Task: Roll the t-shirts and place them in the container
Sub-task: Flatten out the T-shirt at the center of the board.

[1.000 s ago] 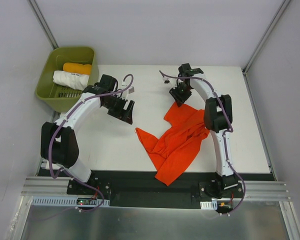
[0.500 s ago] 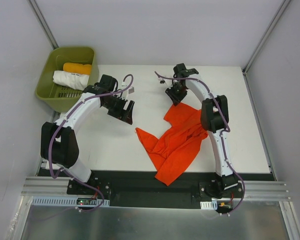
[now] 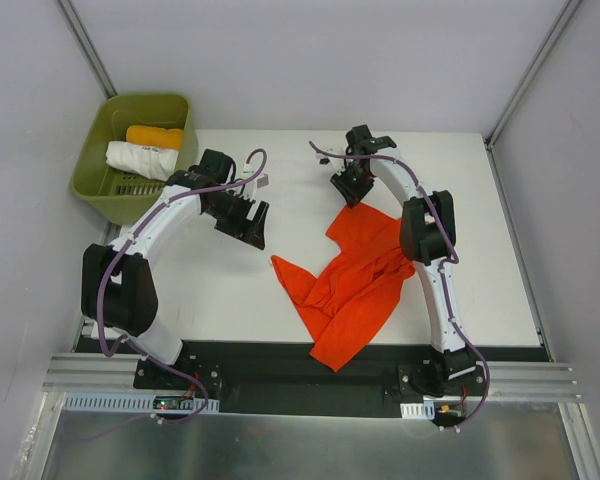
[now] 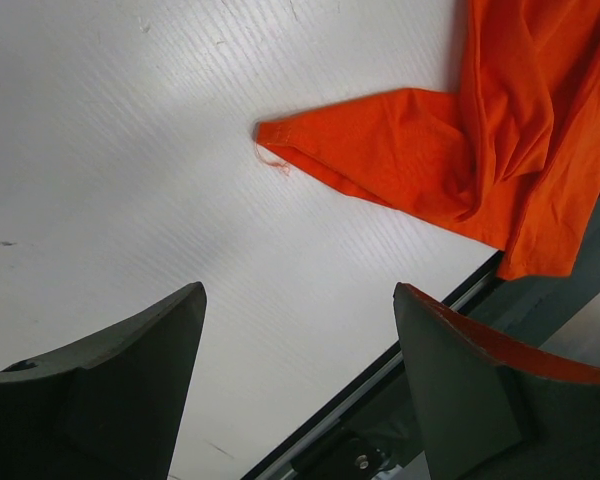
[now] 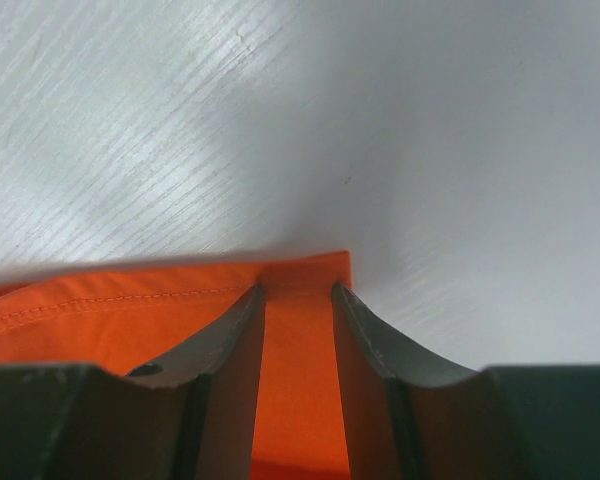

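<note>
Two grippers are at work, one on each white arm. The right gripper (image 5: 298, 295) is down at the far corner of the single t-shirt (image 3: 355, 280). Its two dark fingers straddle that corner with a narrow gap between them. Flat orange cloth shows in the gap, so the jaws are not pressed together on it. The left gripper (image 4: 298, 300) hangs with its two fingers spread wide and nothing between them. It is over bare table (image 3: 230, 290), well apart from the shirt.

The t-shirt is bright red-orange, thin and soft. It lies crumpled on the right half of the table, in loose folds. One pointed flap reaches toward the middle, and another end trails over the black strip (image 3: 280, 355) at the near edge. The right wrist view shows a line of stitching along the hem beside the fingers. The left wrist view shows a short loose thread at the tip of the pointed flap.

The table top is white with a fine ribbed grain. One purple cable runs along each arm.

One olive-green plastic basket (image 3: 145, 97), with a slotted floor, sits at the table's far left corner. It holds two rolled pieces of cloth side by side: one yellow-orange roll (image 3: 155, 136) and one white roll (image 3: 142, 158).
</note>
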`<state>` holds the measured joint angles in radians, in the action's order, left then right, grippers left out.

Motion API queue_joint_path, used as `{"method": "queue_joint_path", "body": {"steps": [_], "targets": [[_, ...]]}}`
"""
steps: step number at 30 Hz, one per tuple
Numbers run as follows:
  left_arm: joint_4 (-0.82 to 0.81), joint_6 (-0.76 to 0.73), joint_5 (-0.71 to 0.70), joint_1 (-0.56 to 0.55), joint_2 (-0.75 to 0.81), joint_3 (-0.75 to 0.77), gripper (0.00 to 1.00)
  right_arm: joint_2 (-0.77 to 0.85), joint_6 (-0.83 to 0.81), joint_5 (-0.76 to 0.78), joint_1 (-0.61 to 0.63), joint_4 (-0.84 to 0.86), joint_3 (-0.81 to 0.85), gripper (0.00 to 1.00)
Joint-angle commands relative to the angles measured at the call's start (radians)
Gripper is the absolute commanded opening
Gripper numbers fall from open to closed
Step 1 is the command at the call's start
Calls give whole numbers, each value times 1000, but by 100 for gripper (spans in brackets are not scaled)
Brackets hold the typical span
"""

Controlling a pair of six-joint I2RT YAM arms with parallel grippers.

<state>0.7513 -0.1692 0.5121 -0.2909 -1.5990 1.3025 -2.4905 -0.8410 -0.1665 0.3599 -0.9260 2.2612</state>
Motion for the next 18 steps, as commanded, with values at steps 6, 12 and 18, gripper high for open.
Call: {"method": "queue_joint_path", "body": {"steps": [6, 12, 18], "targets": [[25, -23, 13, 2, 28, 9, 76, 47, 17, 27, 4, 90, 11, 35], [25, -20, 22, 2, 2, 29, 76, 13, -7, 78, 5, 99, 29, 36], [26, -16, 26, 1, -19, 46, 76, -5, -40, 50, 7, 29, 21, 35]]}}
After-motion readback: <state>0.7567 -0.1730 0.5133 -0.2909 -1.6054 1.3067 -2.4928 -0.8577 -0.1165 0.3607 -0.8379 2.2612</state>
